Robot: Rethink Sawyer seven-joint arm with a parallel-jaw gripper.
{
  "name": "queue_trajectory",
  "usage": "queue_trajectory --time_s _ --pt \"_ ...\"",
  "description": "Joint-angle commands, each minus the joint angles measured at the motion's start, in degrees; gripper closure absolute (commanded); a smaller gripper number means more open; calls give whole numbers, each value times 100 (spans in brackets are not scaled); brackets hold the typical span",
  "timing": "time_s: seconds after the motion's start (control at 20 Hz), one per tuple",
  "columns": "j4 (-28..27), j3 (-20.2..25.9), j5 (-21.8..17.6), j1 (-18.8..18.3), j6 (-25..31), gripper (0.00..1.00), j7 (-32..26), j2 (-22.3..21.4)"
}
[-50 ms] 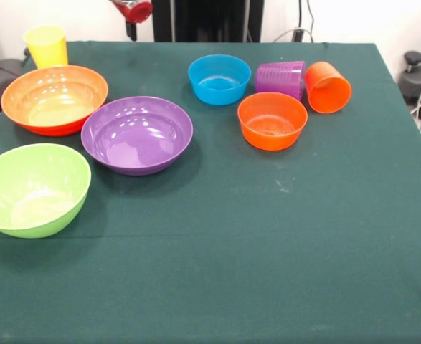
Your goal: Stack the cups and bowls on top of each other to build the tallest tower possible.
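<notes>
Nothing is stacked; every piece sits apart on the green cloth. A yellow cup (45,46) stands upright at the far left corner. In front of it are a large orange bowl (54,99), a purple bowl (137,134) and a lime green bowl (32,188) that overhangs the left edge. Right of centre sit a small blue bowl (219,79) and a small orange bowl (272,120). A ribbed purple cup (280,79) and an orange cup (328,87) lie on their sides beside them. Only a red and black piece of the gripper (133,13) shows at the top edge, well above the table.
The green cloth table (267,251) spans the picture, with its far edge near the top and its right edge slanting down the right side. A black device (419,75) and cables sit off the table at the right.
</notes>
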Motion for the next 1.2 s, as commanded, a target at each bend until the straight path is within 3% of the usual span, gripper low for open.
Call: queue_trajectory --time_s 0.05,0.75,1.2 --pt "-944 483 -107 -14 194 100 25 227" --pt "-1774 186 -183 367 -275 100 595 777" --pt "-2447 130 -513 298 -485 100 288 1164"
